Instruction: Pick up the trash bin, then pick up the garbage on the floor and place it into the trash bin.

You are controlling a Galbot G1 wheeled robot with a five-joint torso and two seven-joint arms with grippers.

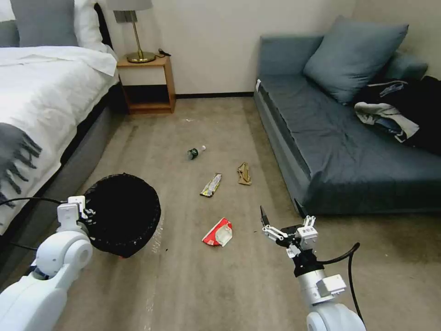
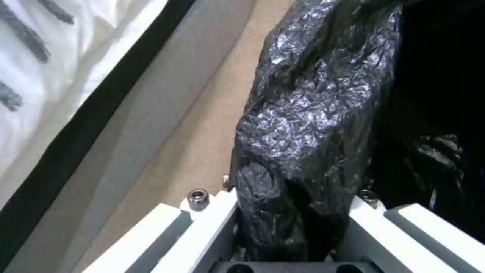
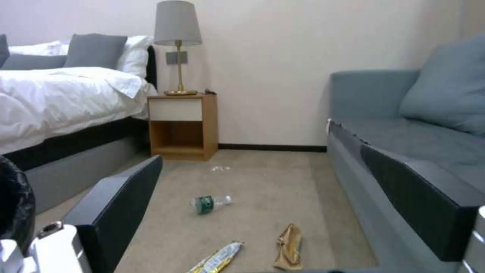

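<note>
— Where is the trash bin point(image 1: 121, 214) found?

— It is held off the carpet at the robot's left, beside the bed point(image 1: 41, 105), its mouth tipped toward the camera. The left gripper point(image 2: 292, 223) is clamped on its rim, with the crinkly black bag point(image 2: 308, 125) pinched between the two white fingers point(image 2: 212, 223).

— What is seen inside it?

— Only black liner can be made out; the interior is too dark to be judged.

— And the right gripper point(image 1: 280, 214)?

— It is held low over the floor in front of the sofa point(image 1: 349, 151), with its dark fingers spread wide apart and nothing between them.

— How is the garbage placed relative to it?

— The red-and-white wrapper point(image 1: 218, 232) is lying nearest, just to its left on the carpet, between it and the bin. Farther ahead, the yellow-silver wrapper point(image 1: 211, 185) and the crumpled brown paper point(image 1: 244, 174) are laid side by side. The small bottle point(image 1: 196, 152) is lying farthest off, on its side, toward the nightstand point(image 1: 147, 82).

— Is any piece touched?

— None; all four are left on the floor, apart from both grippers.
</note>
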